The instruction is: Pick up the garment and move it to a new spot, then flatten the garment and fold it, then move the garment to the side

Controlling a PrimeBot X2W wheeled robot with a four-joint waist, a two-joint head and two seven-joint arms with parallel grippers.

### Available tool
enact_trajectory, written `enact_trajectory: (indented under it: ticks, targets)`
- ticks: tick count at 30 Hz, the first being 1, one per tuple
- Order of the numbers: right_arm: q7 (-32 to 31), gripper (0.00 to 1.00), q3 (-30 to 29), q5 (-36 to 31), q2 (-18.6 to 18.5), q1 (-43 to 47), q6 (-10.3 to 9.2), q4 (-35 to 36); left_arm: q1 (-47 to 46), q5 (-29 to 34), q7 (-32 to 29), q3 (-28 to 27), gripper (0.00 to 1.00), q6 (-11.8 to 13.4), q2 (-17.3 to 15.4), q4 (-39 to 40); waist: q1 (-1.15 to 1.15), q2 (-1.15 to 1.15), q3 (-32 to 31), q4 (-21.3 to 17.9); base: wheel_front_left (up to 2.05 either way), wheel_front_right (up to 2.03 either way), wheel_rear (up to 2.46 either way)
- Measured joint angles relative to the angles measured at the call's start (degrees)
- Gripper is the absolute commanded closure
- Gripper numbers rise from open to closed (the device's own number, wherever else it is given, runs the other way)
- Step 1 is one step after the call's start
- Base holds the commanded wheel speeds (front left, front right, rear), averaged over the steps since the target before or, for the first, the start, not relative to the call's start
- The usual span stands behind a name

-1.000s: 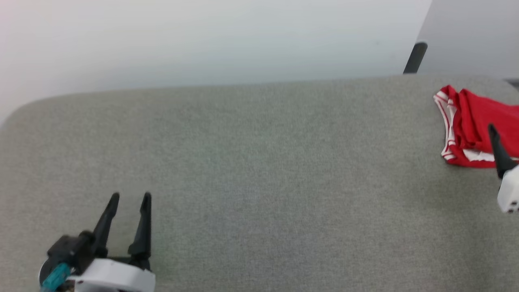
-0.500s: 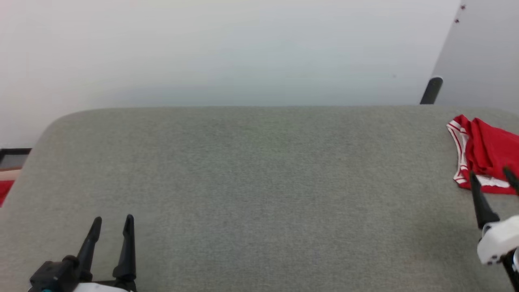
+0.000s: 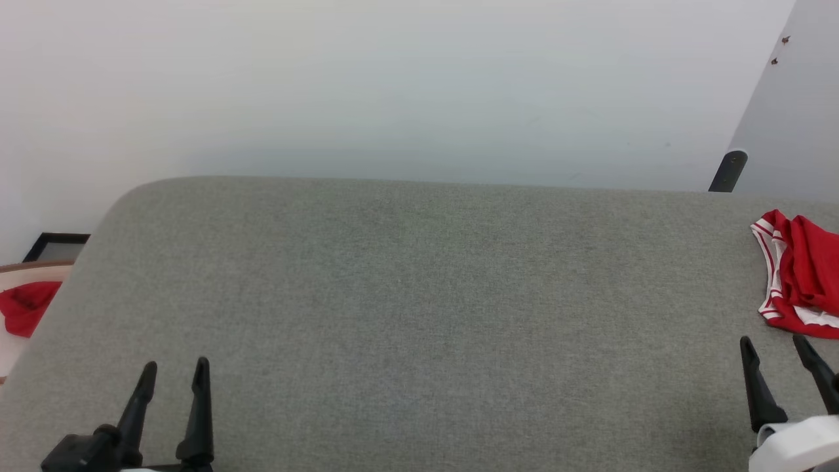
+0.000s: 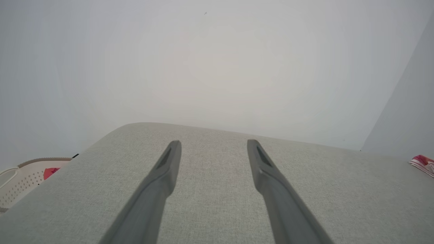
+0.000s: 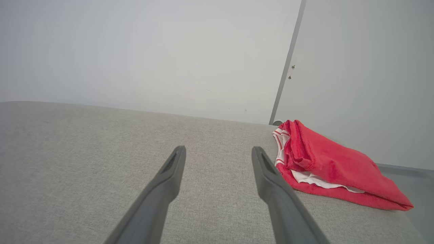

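Note:
The garment (image 3: 803, 282), red with white and striped trim, lies folded in a small pile at the far right of the grey table (image 3: 419, 314). The right wrist view shows the garment (image 5: 325, 166) just right of my fingers, apart from them. A sliver of the garment (image 4: 422, 162) sits at the right edge of the left wrist view. My right gripper (image 3: 773, 351) is open and empty, a little nearer than the pile. My left gripper (image 3: 174, 370) stands open and empty at the lower left, over bare table.
A pale perforated basket (image 4: 23, 176) with a small red cloth (image 3: 26, 307) in it stands off the table's left end. A white wall runs behind the table. A dark post (image 3: 727, 172) rises behind the far right corner.
The head camera has tilted and turned, so the whole scene shifted. My right gripper has drawn back from over the garment and now sits short of it; the garment stays put.

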State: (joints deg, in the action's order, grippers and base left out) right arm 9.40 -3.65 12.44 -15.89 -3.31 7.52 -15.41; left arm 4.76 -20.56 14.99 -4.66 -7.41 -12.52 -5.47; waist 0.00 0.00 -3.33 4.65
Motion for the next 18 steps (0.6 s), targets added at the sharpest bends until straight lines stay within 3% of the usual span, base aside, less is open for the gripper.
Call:
enact_trajectory:
  ticks: [8,18]
  targets:
    - [-0.41,0.00,-1.36,-0.87,2.54,2.97,0.00,2.20,0.21,0.18,0.00,0.26,0.00,0.00,-0.05,0.27,0.00,0.00,0.03,-0.09,0.00,0.00,0.00]
    - [-0.89,0.00,-1.47,-0.99,2.99,3.87,0.00,3.14,0.55,1.07,0.00,1.60,0.00,0.00,-0.84,-0.52,0.00,0.00,0.02,-0.20,0.00,0.00,0.00]
